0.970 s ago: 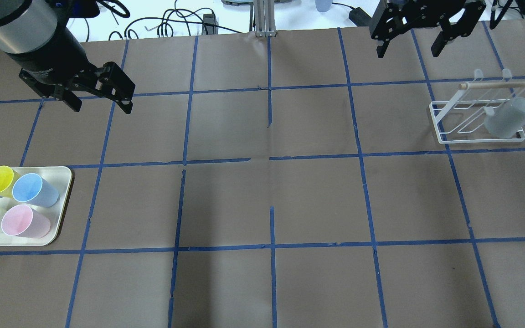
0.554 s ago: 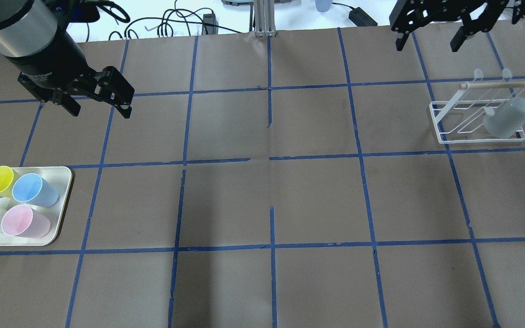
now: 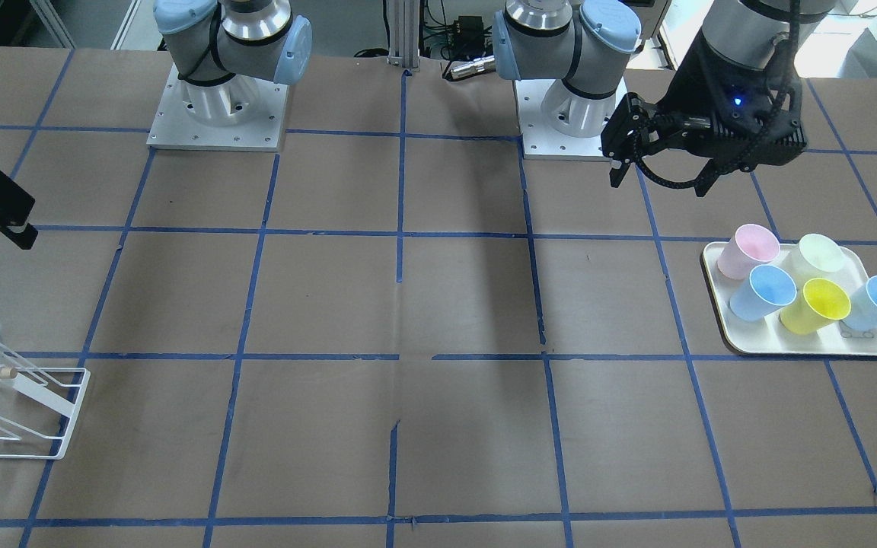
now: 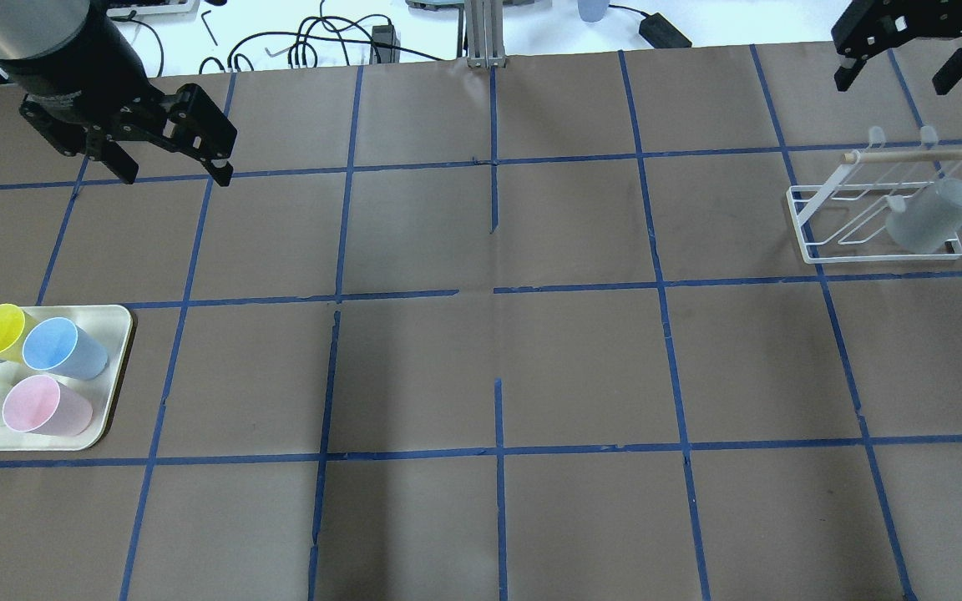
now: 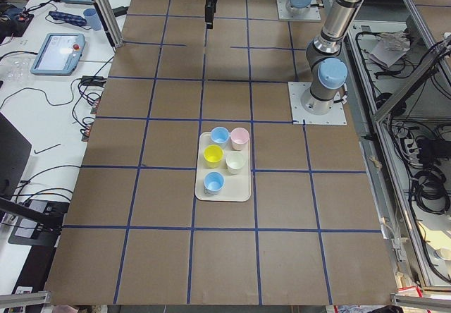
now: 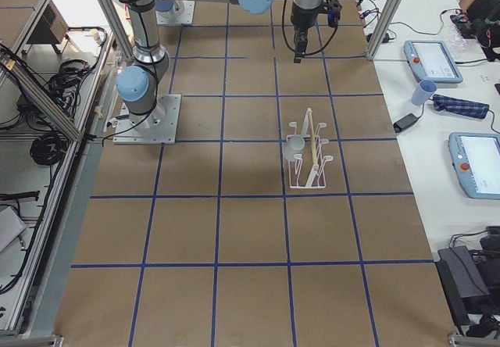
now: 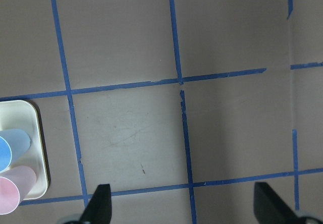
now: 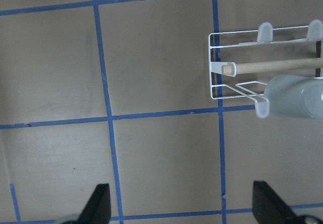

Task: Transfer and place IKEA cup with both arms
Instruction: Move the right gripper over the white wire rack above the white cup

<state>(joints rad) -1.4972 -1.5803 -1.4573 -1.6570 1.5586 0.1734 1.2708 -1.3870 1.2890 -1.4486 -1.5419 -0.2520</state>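
The pale-grey IKEA cup (image 4: 930,215) hangs tilted on a peg of the white wire rack (image 4: 807,227) at the table's far right. It also shows in the right wrist view (image 8: 298,97). My right gripper (image 4: 894,79) is open and empty, hovering high near the rack, apart from the cup. My left gripper (image 4: 174,171) is open and empty above the far left of the table. It also shows in the front view (image 3: 658,183), well away from the tray.
A cream tray (image 4: 118,334) at the left edge holds yellow, blue, pink and pale-green cups. A wooden dowel (image 4: 932,154) lies across the rack's top. Cables (image 4: 314,42) lie beyond the far edge. The brown table has a blue tape grid.
The right gripper has moved right, toward the rack. The left gripper has drifted left and toward the far edge. Both stay open; the cup has not moved.
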